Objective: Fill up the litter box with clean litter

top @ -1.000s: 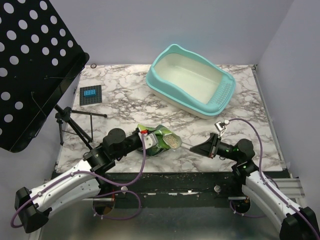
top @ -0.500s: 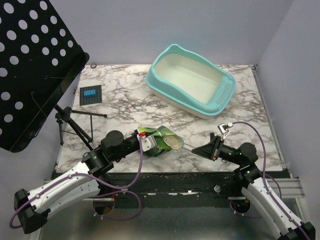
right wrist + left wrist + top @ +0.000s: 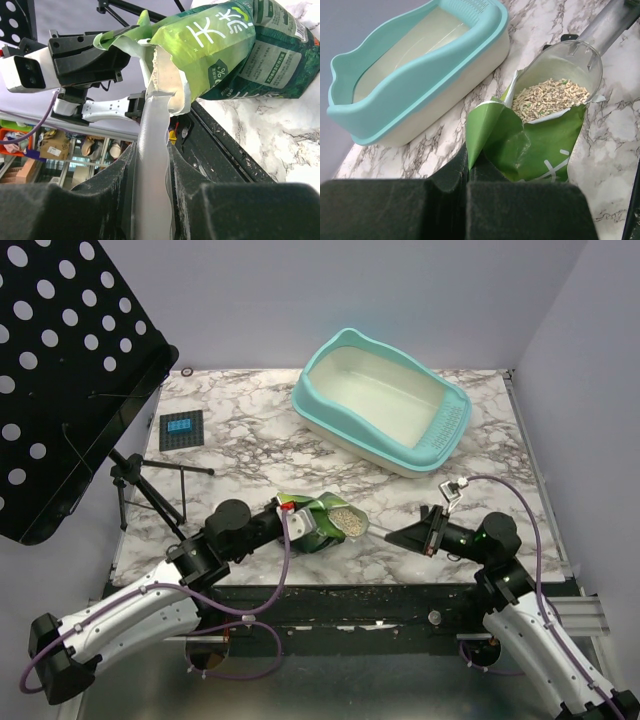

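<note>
Between the pressed-together jaws of the left gripper (image 3: 467,172) a flap of the green bag (image 3: 540,145) is pinched; only the left wrist view shows this so close. Just beyond it, at the open mouth of the bag, lies the clear scoop (image 3: 570,60), its bowl full of clean litter (image 3: 550,97). The right wrist view gives the other side: the right gripper (image 3: 152,175) is clamped on the scoop's grey handle, and the printed face of the bag rises beyond its fingers.

Seen from above, the litter box (image 3: 447,428) stands far beyond both grippers on the marble table (image 3: 240,440), well apart from the scoop. To the left of the left gripper stands a tripod (image 3: 150,490), and a perforated black stand (image 3: 60,370) hides the table's far left corner. Both arms lie low over the near edge, their grippers pointing toward each other.
</note>
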You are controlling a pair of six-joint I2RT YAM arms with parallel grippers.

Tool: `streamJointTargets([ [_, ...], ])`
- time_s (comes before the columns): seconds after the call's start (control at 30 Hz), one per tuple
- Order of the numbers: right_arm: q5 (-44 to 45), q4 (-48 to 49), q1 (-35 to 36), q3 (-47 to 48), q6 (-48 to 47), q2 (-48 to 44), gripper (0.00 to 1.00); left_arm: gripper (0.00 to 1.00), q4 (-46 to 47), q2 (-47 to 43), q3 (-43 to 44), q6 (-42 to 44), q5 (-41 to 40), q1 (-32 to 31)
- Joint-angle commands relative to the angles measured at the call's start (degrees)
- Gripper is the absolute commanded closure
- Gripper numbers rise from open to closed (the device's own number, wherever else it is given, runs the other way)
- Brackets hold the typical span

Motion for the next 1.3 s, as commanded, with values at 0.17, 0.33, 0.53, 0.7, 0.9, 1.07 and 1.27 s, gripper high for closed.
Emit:
streamJointTargets([
  [0.17,-1.3,-0.8,-0.1,2.1,-1.2,0.5,1.0,1.0,1.4,6.0,1.6,-2.2,-3.8,-2.3],
  [0.33,-0.8,-2.5,-0.1,1.6,-1.2,-0.1,1.0,1.0,2.1,8.7,2.5,-2.7,-2.5,-4.4],
  [0.53,0.9,-7.6,-0.1,2.8,-1.9,-2.8,1.0,1.0,3.8,9.2,2.1,-2.7,-3.2,-7.4],
  [0.7,2.0,-10.2,-0.2,2.4,-1.7,-5.4,1.0,1.0,3.0,7.8,1.5,-1.9,-4.7,-7.6],
  [0.9,3.2,-14.0,-0.1,1.7,-0.9,-9.3,1.0,1.0,1.3,5.9,1.0,-0.2,-8.4,-7.7],
  [1.07,4.0,-15.0,-0.1,0.1,1.3,-13.1,1.0,1.0,0.7,5.4,1.0,0.0,-11.5,-7.7],
  [1.27,6.0,-21.2,-0.1,1.0,2.2,-18.8,1.0,1.0,1.3,4.6,1.5,-0.8,-15.7,-7.7],
])
